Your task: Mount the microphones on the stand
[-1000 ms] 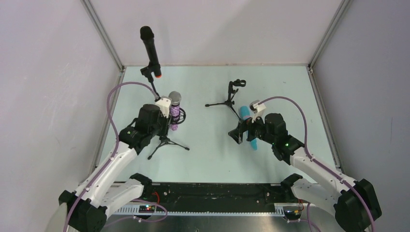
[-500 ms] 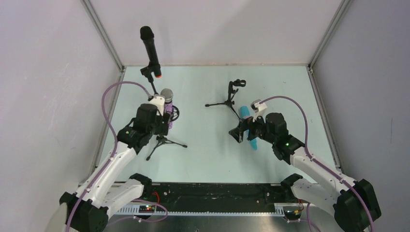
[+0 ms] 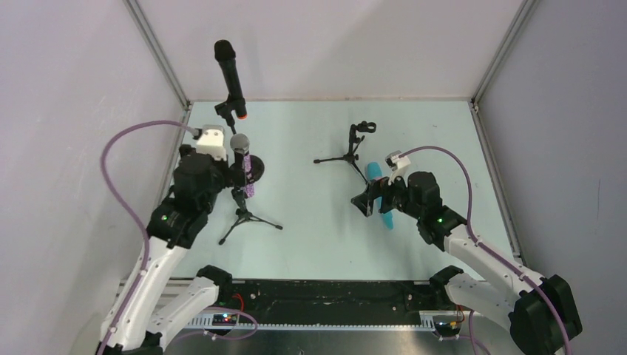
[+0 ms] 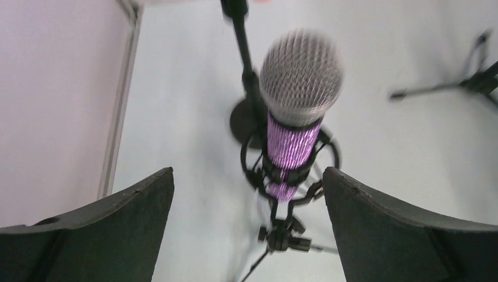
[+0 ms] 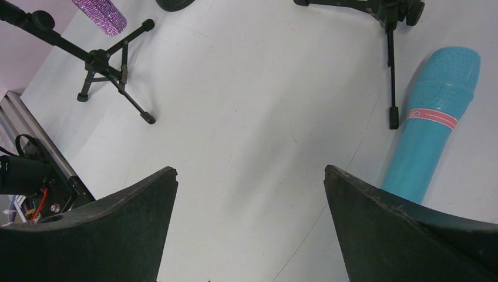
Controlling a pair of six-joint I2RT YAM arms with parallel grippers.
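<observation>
Left gripper backed off to 9 o'clock of purple mic, wide open, holds nothing. Mic sits in its stand, head up. Blue mic lies flat, head to 12 o'clock, by right gripper, open, empty too. Pale green table, grey walls.

Left wrist view: purple microphone was motion-blurred, its mesh head soft. Black stand pole ran off the top edge. Tripod was clipped at the upper right. Right wrist view: blue microphone lower end sat hidden behind the finger at lower right. Top view: right hand covered its middle.
</observation>
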